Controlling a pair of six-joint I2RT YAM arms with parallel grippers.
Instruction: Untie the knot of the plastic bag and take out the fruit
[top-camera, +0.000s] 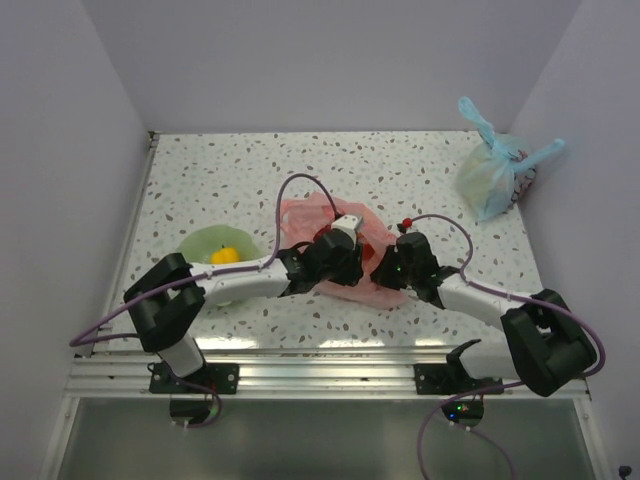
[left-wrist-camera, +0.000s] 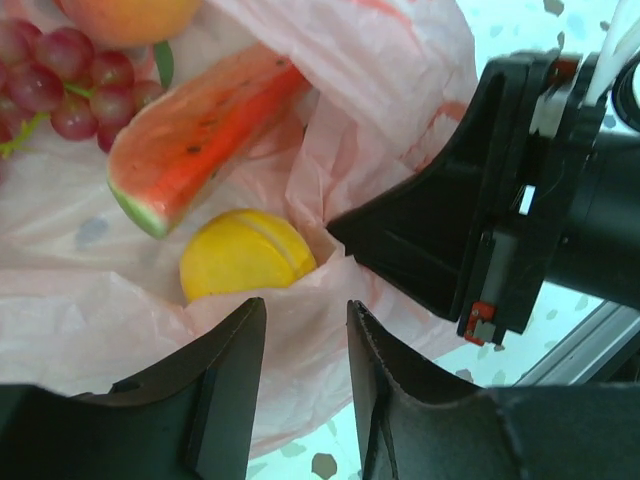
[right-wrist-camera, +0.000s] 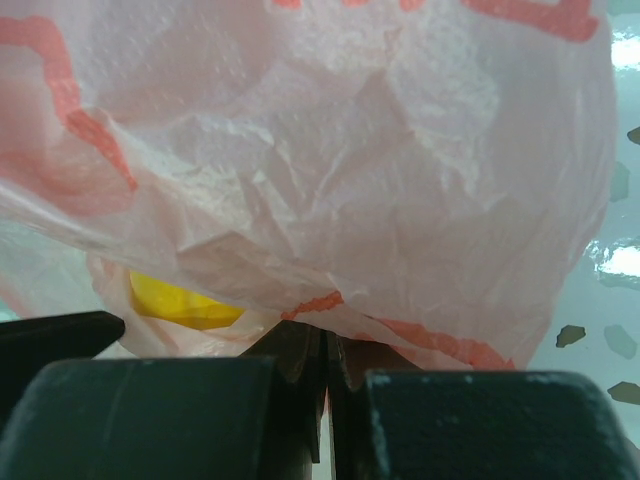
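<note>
- Evidently the knot is undone: no bunched tuft shows in any view, and the plastic bag (top-camera: 305, 215) lies at the middle of the table (top-camera: 200, 170) with its mouth gaping toward the left wrist camera.
- One piece seems to be out already: a yellow-orange fruit (top-camera: 226, 255) sits in the green bowl (top-camera: 195, 243), just left of the bag.
- Four pieces show inside, lying on the pink film: a yellow round fruit (left-wrist-camera: 245, 255), a watermelon slice (left-wrist-camera: 200, 140), a grape cluster (left-wrist-camera: 60, 85) and a peach (left-wrist-camera: 130, 12) cut off by the frame's top edge.
- The left gripper (left-wrist-camera: 305, 340) has its jaws spread at the bag's mouth, just short of the yellow round fruit, with nothing caught between them.
- The right gripper (right-wrist-camera: 325, 345) has its jaws pressed together on the bag's near edge, pinching the film; I judge that this keeps the mouth open.
- A light blue bag (top-camera: 490, 170) with its ears tied stands well apart at the far right corner.
- By my reading, the untying is finished and the emptying has barely begun, with the yellow round fruit the likeliest next pick.
</note>
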